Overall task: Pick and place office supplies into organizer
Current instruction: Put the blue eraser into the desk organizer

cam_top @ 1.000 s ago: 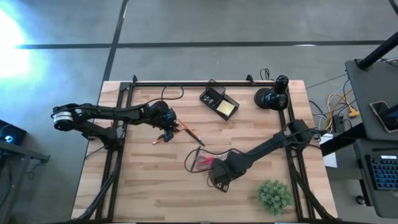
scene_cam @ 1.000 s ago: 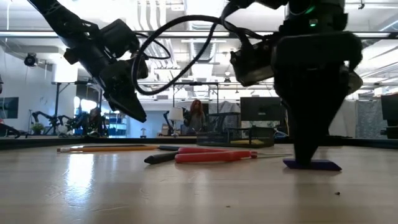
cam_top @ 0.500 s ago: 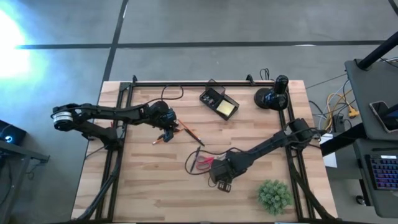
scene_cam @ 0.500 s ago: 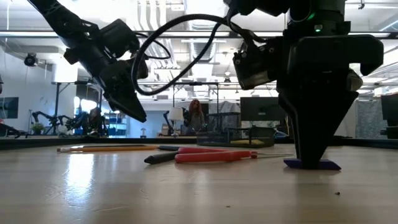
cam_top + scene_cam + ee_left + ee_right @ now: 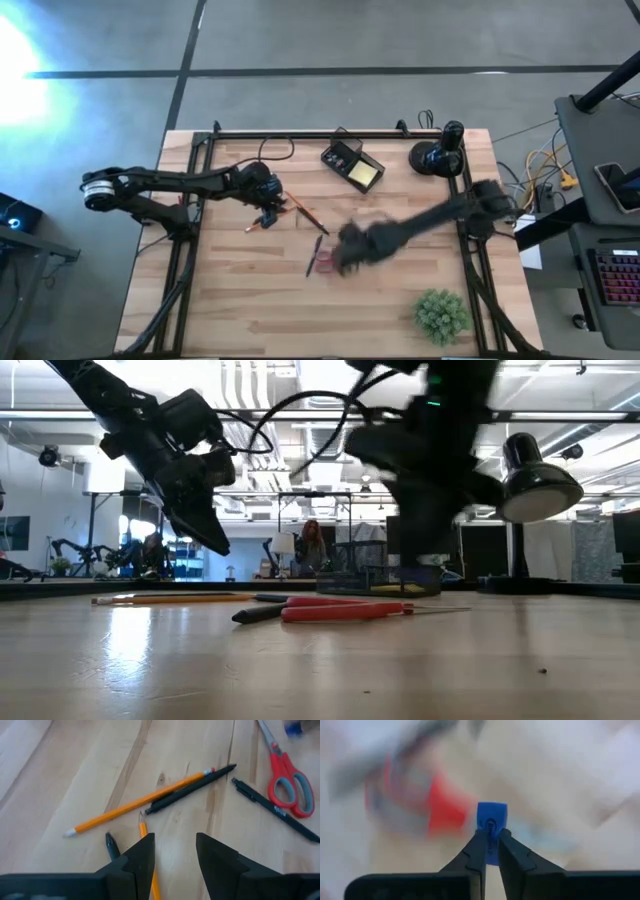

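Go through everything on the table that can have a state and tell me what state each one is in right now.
Right gripper: shut on the blue piece, lifted off the table.
Left gripper: open, empty, hovering above a pencil.
Scissors: lying flat on the table.
Black pen: lying flat, touching the pencil.
Organizer: upright.
Sticky-note pad: in the organizer.

Light wooden plank table (image 5: 230, 300) with pale grain. Small black boxy organizer (image 5: 343, 156), yellow square sticky-note pad (image 5: 363, 176) showing beside its black part. Red-handled scissors (image 5: 287, 780), grey inside the loops, silver blades. Orange-yellow pencil (image 5: 135, 803) with pink eraser end; matte black pen (image 5: 190, 788) alongside it; second black pen (image 5: 272, 809). Tiny blue piece (image 5: 492, 819), bright blue with faint dark print, between dark right gripper (image 5: 490, 845) fingers. Green plant (image 5: 441, 315).
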### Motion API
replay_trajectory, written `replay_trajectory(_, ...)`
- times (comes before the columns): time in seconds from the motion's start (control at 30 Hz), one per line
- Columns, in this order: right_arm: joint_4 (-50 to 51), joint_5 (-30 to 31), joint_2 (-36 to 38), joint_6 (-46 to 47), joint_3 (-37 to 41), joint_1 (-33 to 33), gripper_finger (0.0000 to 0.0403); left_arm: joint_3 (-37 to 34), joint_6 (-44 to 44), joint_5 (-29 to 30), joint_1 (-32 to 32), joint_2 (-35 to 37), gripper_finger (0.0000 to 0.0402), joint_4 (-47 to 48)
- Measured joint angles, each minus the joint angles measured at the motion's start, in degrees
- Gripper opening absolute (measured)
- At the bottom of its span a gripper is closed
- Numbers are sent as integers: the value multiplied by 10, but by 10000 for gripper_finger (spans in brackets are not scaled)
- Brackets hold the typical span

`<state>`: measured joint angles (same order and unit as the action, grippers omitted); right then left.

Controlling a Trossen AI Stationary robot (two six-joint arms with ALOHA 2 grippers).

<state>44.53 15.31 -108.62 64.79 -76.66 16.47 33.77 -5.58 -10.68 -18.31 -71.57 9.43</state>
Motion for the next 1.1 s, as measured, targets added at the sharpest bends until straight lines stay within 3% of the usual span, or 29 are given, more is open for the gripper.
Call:
replay_trajectory(0.1, -5, 17, 29, -12, -1, -64, 30, 5, 7, 0, 0, 7, 129, 11)
replay_trajectory(0.33, -73, -26, 38, -211, -17, -267, 9, 5, 19, 0, -1, 12, 129, 10)
replay_trajectory(0.47, -54, -125, 35, -259, -34, -337, 8, 4, 17, 0, -1, 12, 129, 15)
replay_trajectory(0.63, -18, -217, 37, -235, -35, -309, 20, 4, 15, 4, -1, 12, 129, 19)
replay_trajectory(0.8, -36, -218, 23, -123, -36, -239, 84, 4, 15, 12, -1, 12, 129, 15)
replay_trajectory(0.97, -41, -197, -37, -35, -58, -230, 161, 3, 19, 13, -1, 11, 129, 13)
replay_trajectory(1.1, 42, -182, -92, 3, -109, -219, 183, 1, 16, 13, -1, 8, 129, 18)
